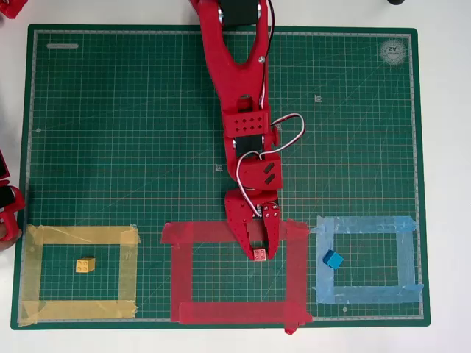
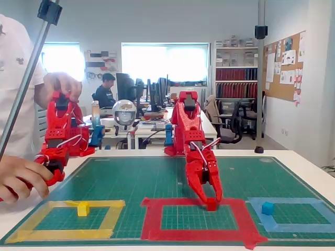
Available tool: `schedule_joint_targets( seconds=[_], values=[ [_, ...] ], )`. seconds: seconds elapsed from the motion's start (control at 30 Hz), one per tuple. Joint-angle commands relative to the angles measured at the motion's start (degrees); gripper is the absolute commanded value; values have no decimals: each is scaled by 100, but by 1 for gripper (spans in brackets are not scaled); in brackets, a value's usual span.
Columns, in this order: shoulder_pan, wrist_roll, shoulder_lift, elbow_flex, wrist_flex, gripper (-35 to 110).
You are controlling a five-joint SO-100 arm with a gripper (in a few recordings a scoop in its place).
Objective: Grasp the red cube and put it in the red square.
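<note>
One red arm reaches over the green mat (image 1: 110, 132), its gripper (image 1: 260, 254) part open around the red cube (image 1: 260, 255) just inside the red square's (image 1: 181, 279) top strip. There are three blocks and three tape frames: a yellow block (image 1: 85, 265) in the yellow frame (image 1: 128, 272), a blue block (image 1: 333, 259) in the light-blue frame (image 1: 406, 257).

Gripper (image 2: 211, 201) low over red square (image 2: 199, 233)

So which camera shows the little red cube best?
The overhead view: the red cube shows its studded top between the gripper fingers. In the fixed view the cube blends into the red fingers.
</note>
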Motion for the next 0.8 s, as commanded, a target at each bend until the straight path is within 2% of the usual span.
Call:
schedule_joint_targets(
  seconds=[0.0, 0.17, 0.5, 0.77],
  values=[
    [-26, -97, 185, 62, -255, 13],
    [-105, -70, 571, 387, -255, 13],
    [-237, -44, 2461, 1925, -255, 13],
    [-193, -79, 5238, 4948, -237, 12]
  ],
)
